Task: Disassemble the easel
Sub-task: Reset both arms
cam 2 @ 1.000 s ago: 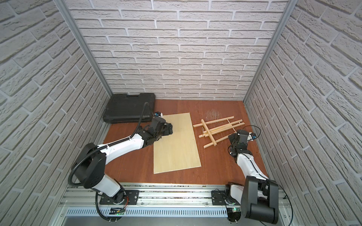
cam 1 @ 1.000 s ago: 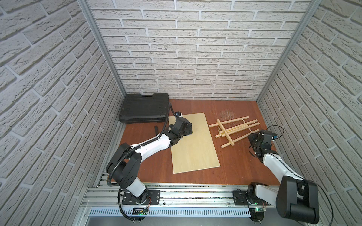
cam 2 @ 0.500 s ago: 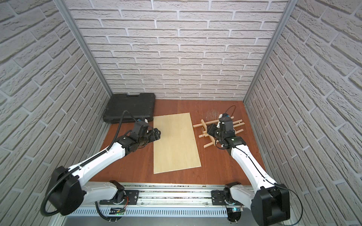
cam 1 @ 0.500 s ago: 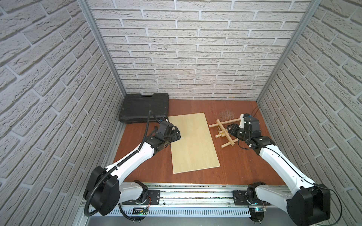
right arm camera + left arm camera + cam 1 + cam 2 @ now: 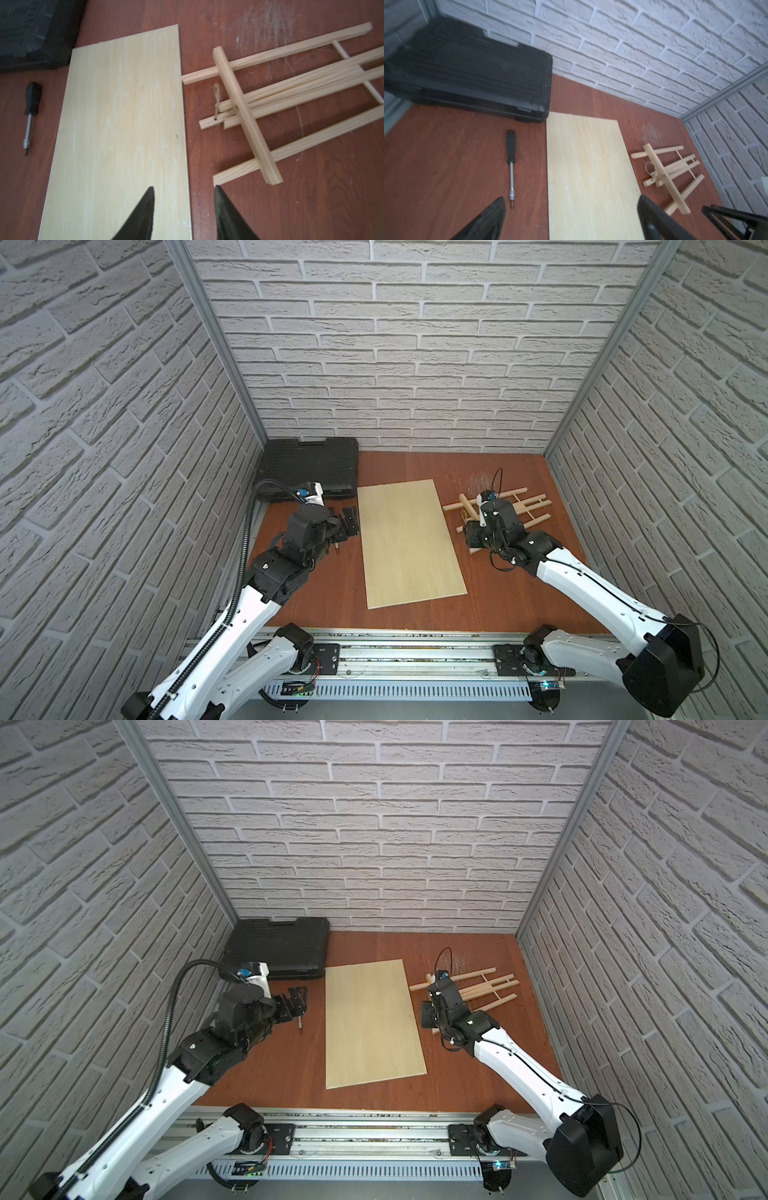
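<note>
Easel [image 5: 534,502] position matches a second ago: flat on the table [image 5: 519,593], right of the board [image 5: 407,543] and apart from it. The arms have moved. The left gripper [image 5: 571,197] has pulled back off the board's far left corner and hangs over bare table beside the screwdriver [image 5: 510,149], jaws wide apart and empty. The right gripper [image 5: 184,187] has swung from the near right side to the easel's left end (jaws parted, holding nothing), straddling the board's right edge.

The easel's long slats run left to right across the table, their right ends angled a little toward the back wall. One thicker bar crosses them near the left end, where the cord [image 5: 217,99] loops out.

In both top views the left arm hides all but the screwdriver's tip. The left wrist view shows it whole, black handle toward the case [image 5: 467,68]. The right arm covers the easel's left end from above, but the right wrist view shows it bare, with the cord threaded through a hole in a slat.
</note>
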Available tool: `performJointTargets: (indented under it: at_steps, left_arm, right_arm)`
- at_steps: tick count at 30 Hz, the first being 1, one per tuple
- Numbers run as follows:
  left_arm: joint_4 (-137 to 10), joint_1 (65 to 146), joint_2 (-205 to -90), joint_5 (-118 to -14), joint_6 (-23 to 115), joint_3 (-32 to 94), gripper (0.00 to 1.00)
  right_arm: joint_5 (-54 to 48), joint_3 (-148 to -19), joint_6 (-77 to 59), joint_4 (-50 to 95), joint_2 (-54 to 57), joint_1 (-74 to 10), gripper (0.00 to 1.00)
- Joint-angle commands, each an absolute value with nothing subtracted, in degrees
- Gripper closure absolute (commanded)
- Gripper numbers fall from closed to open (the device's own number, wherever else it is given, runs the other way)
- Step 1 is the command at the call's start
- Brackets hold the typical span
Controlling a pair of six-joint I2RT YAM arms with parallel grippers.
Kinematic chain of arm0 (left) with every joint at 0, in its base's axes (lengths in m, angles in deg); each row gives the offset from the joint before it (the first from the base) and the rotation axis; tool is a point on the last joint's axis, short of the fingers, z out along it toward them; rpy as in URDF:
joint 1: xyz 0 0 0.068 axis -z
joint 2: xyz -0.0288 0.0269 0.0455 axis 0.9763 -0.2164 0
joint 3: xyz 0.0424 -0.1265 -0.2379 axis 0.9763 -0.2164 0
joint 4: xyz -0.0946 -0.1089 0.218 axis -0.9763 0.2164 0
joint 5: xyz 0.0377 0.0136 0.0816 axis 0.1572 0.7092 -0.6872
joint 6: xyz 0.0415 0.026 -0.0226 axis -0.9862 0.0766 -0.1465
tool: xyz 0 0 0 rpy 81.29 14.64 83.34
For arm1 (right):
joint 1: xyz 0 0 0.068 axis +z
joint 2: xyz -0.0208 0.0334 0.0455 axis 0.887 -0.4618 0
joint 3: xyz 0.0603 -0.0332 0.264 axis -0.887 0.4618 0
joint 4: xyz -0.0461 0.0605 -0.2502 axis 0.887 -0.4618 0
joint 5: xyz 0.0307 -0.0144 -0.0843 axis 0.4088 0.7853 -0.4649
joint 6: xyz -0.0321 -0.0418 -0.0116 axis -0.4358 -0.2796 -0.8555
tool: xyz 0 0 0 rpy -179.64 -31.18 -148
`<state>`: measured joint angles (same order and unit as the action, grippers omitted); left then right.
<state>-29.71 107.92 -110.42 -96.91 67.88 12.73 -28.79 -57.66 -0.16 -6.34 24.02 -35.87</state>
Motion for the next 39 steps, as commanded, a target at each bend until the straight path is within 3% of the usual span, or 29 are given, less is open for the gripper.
performJointTargets:
  at_steps: [1,6,7,8,13,18,21,25,28,32,39]
  left_arm:
    - [-33.9,105.8,-108.7,-103.1,59.6,14.1,0.02]
    - [-36.5,100.5,-111.7,-101.3,55.9,18.8,0.02]
    - [-36.1,98.8,-113.2,-99.5,55.6,20.2,0.02]
    - [-35.8,97.1,-114.3,-97.8,55.4,21.3,0.02]
    - [-41.6,86.1,-117.8,-82.4,53.9,21.9,0.02]
    - [-56.0,76.6,-119.0,-77.9,57.0,13.6,0.02]
    - [-69.3,73.0,-119.9,-79.4,57.9,5.0,0.02]
    - [-81.9,70.8,-123.1,-88.0,53.6,-5.2,0.02]
    - [-83.3,69.1,-126.4,-90.2,50.2,-8.5,0.02]
    - [-82.2,66.9,-129.9,-91.6,47.9,-9.6,0.02]
    - [-82.3,66.3,-135.8,-92.0,42.7,-10.4,0.02]
  right_arm:
    - [-40.0,-59.4,-1.5,-3.0,25.6,-35.9,0.28]
    - [-40.7,-62.4,-1.5,-1.1,23.6,-37.9,0.25]
    - [-41.0,-62.8,-1.3,-0.5,23.3,-38.5,0.10]
    - [-41.7,-63.0,-1.3,0.0,23.0,-39.1,0.00]
    - [-38.7,-62.7,-0.9,2.9,22.1,-48.2,0.00]
    - [-38.7,-59.6,-1.3,6.5,21.9,-57.8,0.01]
    - [-41.7,-56.9,-5.5,9.9,21.5,-60.0,0.01]
    - [-37.4,-48.4,-15.7,24.5,21.6,-61.5,0.01]
    - [-36.2,-40.6,-20.9,37.2,21.4,-61.4,0.01]
    - [-37.8,-39.6,-21.8,39.3,18.1,-61.4,0.01]
    - [-26.6,-34.7,-26.8,48.8,19.5,-61.5,0.01]
